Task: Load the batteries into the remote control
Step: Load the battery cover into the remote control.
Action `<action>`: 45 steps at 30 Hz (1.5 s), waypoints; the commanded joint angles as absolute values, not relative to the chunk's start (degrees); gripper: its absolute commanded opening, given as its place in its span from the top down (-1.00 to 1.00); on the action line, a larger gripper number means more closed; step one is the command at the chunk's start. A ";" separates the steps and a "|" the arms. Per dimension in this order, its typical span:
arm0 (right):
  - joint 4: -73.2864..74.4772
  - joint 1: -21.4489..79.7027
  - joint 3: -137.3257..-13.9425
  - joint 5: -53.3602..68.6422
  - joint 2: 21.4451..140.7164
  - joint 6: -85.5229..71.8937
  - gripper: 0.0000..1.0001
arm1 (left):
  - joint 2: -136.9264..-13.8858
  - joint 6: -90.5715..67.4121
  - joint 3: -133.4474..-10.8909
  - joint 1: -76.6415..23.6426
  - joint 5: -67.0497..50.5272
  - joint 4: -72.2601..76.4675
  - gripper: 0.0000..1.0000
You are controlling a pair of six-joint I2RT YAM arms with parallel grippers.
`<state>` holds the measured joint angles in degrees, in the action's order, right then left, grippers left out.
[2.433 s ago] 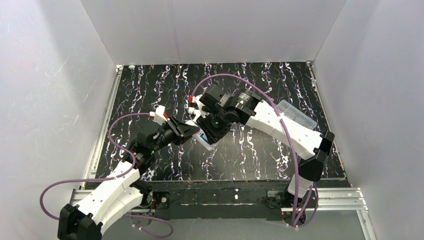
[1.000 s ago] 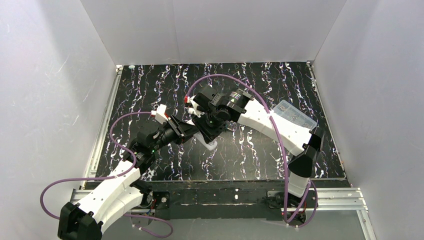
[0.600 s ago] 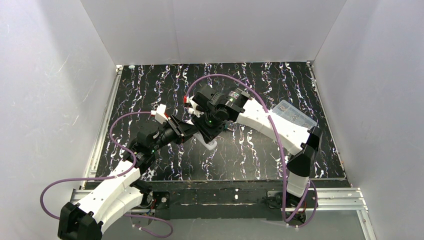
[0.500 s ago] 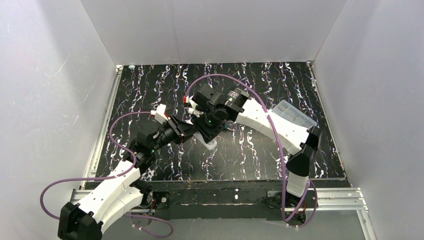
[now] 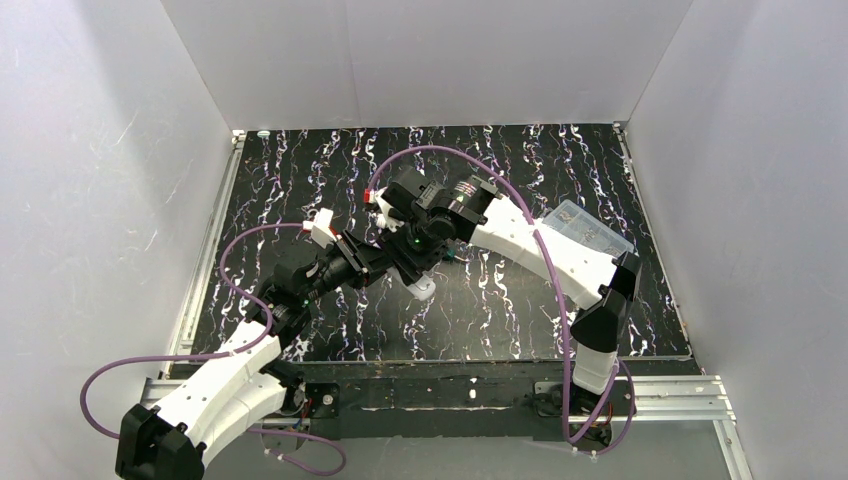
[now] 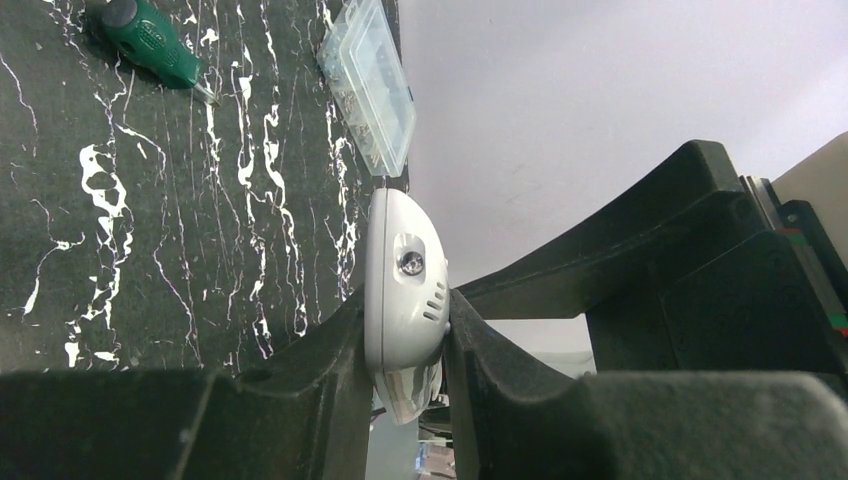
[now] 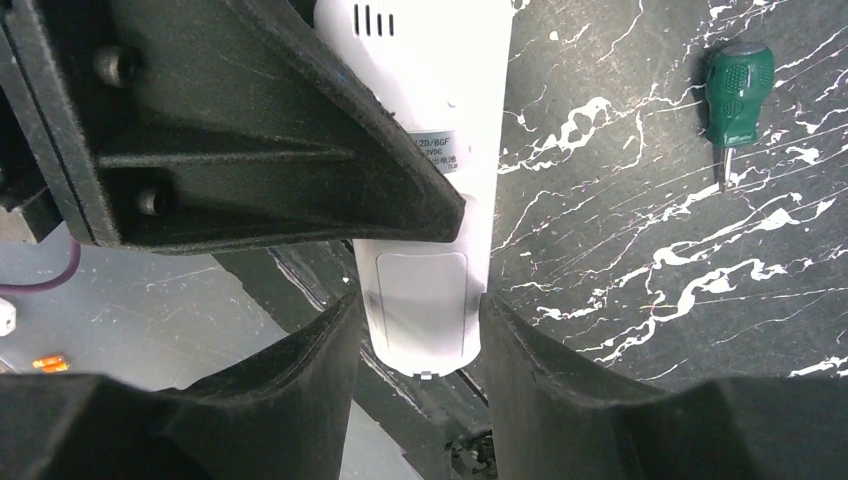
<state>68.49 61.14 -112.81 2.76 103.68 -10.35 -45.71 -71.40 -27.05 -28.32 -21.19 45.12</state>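
Note:
The remote control is a slim white bar held up off the table. My left gripper is shut on it near one end. In the top view the left gripper meets my right gripper over the middle of the mat, and the remote's white end sticks out below them. In the right wrist view the right gripper is shut on the remote's other end, its fingers against both sides of the closed back cover. The batteries are hidden.
A green-handled screwdriver lies on the black marbled mat; it also shows in the left wrist view. A clear plastic box sits at the mat's right edge, also seen in the left wrist view. White walls enclose the table.
My right gripper has moved left along the remote toward the left gripper and closed over its end. The blue patch seen on the remote 2.4 s ago no longer shows. The left arm has barely moved.

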 commanded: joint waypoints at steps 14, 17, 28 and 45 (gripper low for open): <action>51.07 60.50 -101.84 -6.42 89.54 -17.44 -0.33 | -44.47 -71.60 -28.90 -28.57 -22.59 49.39 1.00; 45.72 58.91 -93.66 -8.09 83.03 -23.44 -0.38 | -44.47 -71.62 -28.92 -28.59 -22.61 49.39 1.00; 25.98 56.96 -63.27 -4.57 60.99 -46.57 -0.40 | -44.34 -71.90 -29.33 -28.56 -22.85 49.25 1.00; 23.52 55.98 -60.90 -3.04 62.29 -51.19 -0.40 | -44.40 -71.98 -30.47 -28.58 -23.73 48.49 1.00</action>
<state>25.58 56.29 -60.10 -4.27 60.99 -49.76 -45.65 -72.01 -27.59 -28.34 -21.89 45.08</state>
